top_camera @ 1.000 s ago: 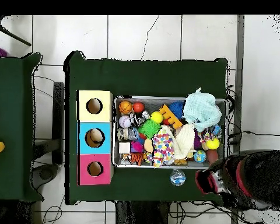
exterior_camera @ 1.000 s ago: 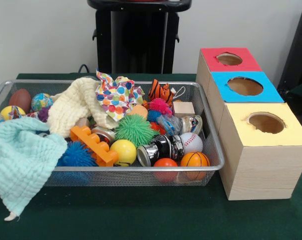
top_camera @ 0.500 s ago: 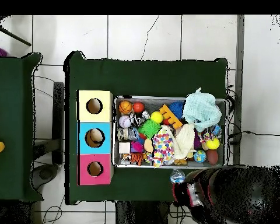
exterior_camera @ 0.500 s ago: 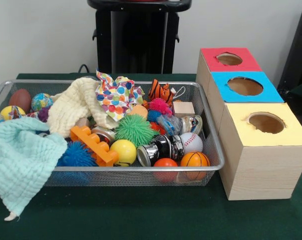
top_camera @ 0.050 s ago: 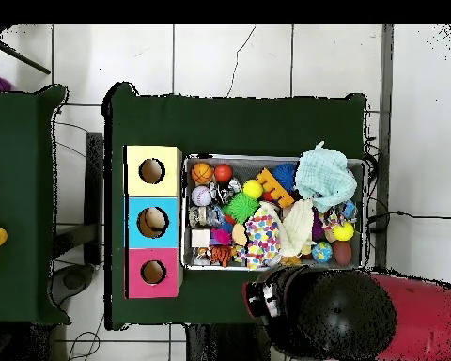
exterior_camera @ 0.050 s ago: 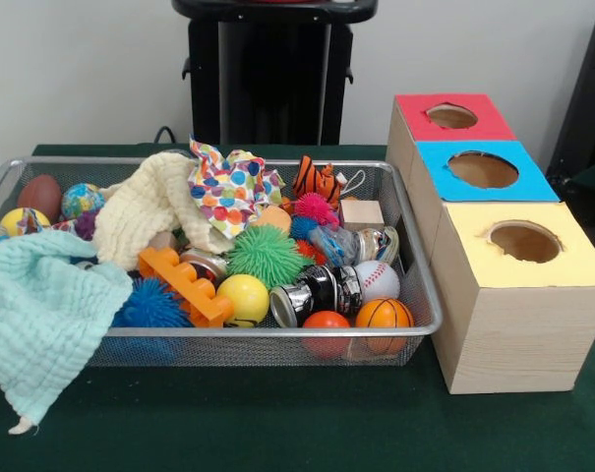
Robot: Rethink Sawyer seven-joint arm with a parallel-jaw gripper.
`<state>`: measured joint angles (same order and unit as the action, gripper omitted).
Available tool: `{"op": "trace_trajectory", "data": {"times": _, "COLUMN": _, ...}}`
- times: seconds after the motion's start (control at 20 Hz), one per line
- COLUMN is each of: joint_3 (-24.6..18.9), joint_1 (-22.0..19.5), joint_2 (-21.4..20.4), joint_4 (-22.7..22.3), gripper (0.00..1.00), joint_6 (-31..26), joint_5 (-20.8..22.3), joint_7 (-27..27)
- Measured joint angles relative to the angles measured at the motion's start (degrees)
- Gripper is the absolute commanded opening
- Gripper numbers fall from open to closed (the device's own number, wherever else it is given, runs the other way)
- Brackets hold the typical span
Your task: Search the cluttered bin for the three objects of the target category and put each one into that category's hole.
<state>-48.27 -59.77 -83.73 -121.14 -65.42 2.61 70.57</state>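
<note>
A wire mesh bin [exterior_camera @ 0.050 s ago: 277, 332] holds a jumble of toys: a baseball [exterior_camera @ 0.050 s ago: 378, 278], a basketball [exterior_camera @ 0.050 s ago: 384, 315], an orange ball [exterior_camera @ 0.050 s ago: 326, 322], a yellow ball [exterior_camera @ 0.050 s ago: 243, 297], a green spiky ball [exterior_camera @ 0.050 s ago: 266, 254], shiny cans [exterior_camera @ 0.050 s ago: 317, 292], an orange brick [exterior_camera @ 0.050 s ago: 184, 285] and a wooden cube [exterior_camera @ 0.050 s ago: 362, 213]. To its right stand three boxes with round holes: yellow [exterior_camera @ 0.050 s ago: 563, 265], blue [exterior_camera @ 0.050 s ago: 533, 183] and red [exterior_camera @ 0.050 s ago: 415, 106]. In the overhead view the red and black arm lies below the bin, and its gripper end [top_camera @ 0.050 s ago: 258, 298] is over the table edge, clear of the bin [top_camera @ 0.050 s ago: 185, 214].
A mint cloth [exterior_camera @ 0.050 s ago: 41, 315] hangs over the bin's left front rim. A cream cloth [exterior_camera @ 0.050 s ago: 145, 208] and a polka-dot cloth [exterior_camera @ 0.050 s ago: 228, 187] cover other toys. A toy tiger [exterior_camera @ 0.050 s ago: 317, 180] lies at the back. Something brownish shows in the blue box's hole [top_camera @ 0.050 s ago: 152, 222].
In the overhead view the arm has swung left along the table edge below the bin. It now covers the spot where a small bluish ball lay on the table.
</note>
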Motion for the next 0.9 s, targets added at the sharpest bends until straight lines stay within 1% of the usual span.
{"op": "trace_trajectory", "data": {"times": 0.1, "joint_3": 0.39, "joint_1": 0.62, "joint_2": 0.24, "joint_4": -0.87, "gripper": 0.0, "joint_6": 2.36, "joint_5": 0.01, "joint_7": 0.0}}
{"op": "trace_trajectory", "data": {"times": 0.25, "joint_3": 0.72, "joint_1": 1.13, "joint_2": 0.96, "joint_4": -1.59, "gripper": 0.0, "joint_6": 3.87, "joint_5": 0.06, "joint_7": 0.0}}
{"op": "trace_trajectory", "data": {"times": 0.45, "joint_3": 1.15, "joint_1": 2.09, "joint_2": 4.82, "joint_4": -1.88, "gripper": 0.0, "joint_6": 5.66, "joint_5": 1.12, "joint_7": 0.0}}
{"op": "trace_trajectory", "data": {"times": 0.65, "joint_3": 1.38, "joint_1": 2.33, "joint_2": 7.87, "joint_4": -1.88, "gripper": 0.0, "joint_6": 5.96, "joint_5": 2.34, "joint_7": 0.0}}
{"op": "trace_trajectory", "data": {"times": 0.75, "joint_3": 1.58, "joint_1": 2.34, "joint_2": 10.04, "joint_4": -1.87, "gripper": 0.0, "joint_6": 6.19, "joint_5": 3.39, "joint_7": 0.0}}
{"op": "trace_trajectory", "data": {"times": 0.85, "joint_3": 1.69, "joint_1": 2.34, "joint_2": 11.11, "joint_4": -1.84, "gripper": 0.0, "joint_6": 6.23, "joint_5": 4.01, "joint_7": 0.0}}
{"op": "trace_trajectory", "data": {"times": 0.9, "joint_3": 1.82, "joint_1": 2.34, "joint_2": 12.51, "joint_4": -1.77, "gripper": 0.0, "joint_6": 6.25, "joint_5": 4.91, "joint_7": 0.0}}
